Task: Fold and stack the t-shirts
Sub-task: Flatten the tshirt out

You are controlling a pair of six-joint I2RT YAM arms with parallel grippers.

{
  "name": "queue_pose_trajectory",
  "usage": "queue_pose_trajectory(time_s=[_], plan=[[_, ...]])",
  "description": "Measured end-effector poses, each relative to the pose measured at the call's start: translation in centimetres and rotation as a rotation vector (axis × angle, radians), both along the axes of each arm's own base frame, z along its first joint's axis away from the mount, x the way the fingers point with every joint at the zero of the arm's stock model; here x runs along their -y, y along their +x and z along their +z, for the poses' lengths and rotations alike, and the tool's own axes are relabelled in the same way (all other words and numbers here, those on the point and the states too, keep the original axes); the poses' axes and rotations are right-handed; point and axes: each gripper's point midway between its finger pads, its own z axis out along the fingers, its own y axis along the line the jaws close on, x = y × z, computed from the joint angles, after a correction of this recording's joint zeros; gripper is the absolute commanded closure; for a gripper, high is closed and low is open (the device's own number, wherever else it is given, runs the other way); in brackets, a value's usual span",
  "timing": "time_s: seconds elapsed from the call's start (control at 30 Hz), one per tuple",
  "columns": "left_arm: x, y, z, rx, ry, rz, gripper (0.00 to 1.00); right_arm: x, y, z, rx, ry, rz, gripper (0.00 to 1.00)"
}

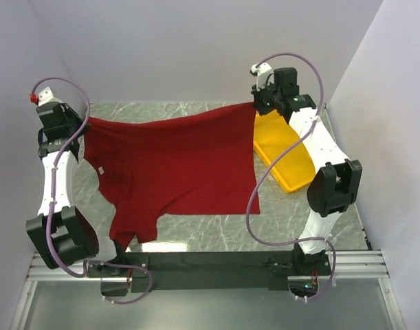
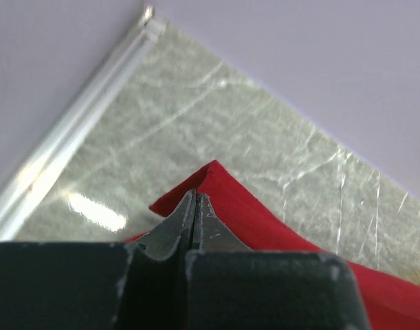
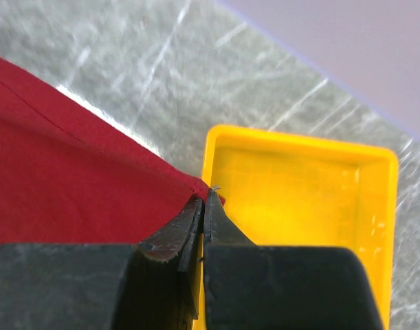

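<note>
Both arms elbow-bent and reaching away, left gripper (image 2: 194,201) pinched on one corner of the dark red t-shirt (image 1: 175,165), right gripper (image 3: 203,199) clamped on the opposite corner, soft cloth stretched between them, glossy yellow tray (image 3: 299,141) just beyond the right gripper, marbled table (image 1: 223,230) below.

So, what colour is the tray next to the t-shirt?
Plain bright yellow; the tray shows best in the right wrist view.
</note>
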Motion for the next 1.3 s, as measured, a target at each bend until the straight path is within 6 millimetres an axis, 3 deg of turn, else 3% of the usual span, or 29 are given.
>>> queue_pose_trajectory(time_s=[0.23,0.37,0.77,0.9,1.0,1.07,1.23,1.3], plan=[[0.6,-1.0,3.5,0.151,0.138,-0.058,0.99,0.6,0.7,5.0,0.095,0.086,-0.028,1.0],[1.4,-1.5,4.9,0.234,0.194,-0.099,0.99,1.1,0.3,6.6,0.118,0.122,-0.036,1.0],[0.4,-2.1,7.6,0.362,0.175,-0.079,0.99,1.6,0.0,7.4,0.113,0.18,-0.016,1.0],[1.3,-2.0,7.5,0.357,0.124,-0.133,0.99,0.4,-2.0,6.7,0.085,0.189,0.096,1.0],[2.3,-2.3,6.3,0.317,0.067,-0.175,0.99,-0.1,-4.5,5.0,0.044,0.179,0.176,1.0],[3.2,-3.0,4.2,0.268,0.005,-0.193,0.99,-0.1,-6.9,3.0,0.0,0.154,0.222,1.0],[6.1,-6.6,-3.7,0.064,-0.238,-0.188,0.99,0.8,-12.8,-4.3,-0.165,0.086,0.284,1.0],[7.9,-8.6,-7.7,-0.046,-0.376,-0.182,0.99,1.1,-14.6,-7.3,-0.238,0.066,0.296,1.0]])
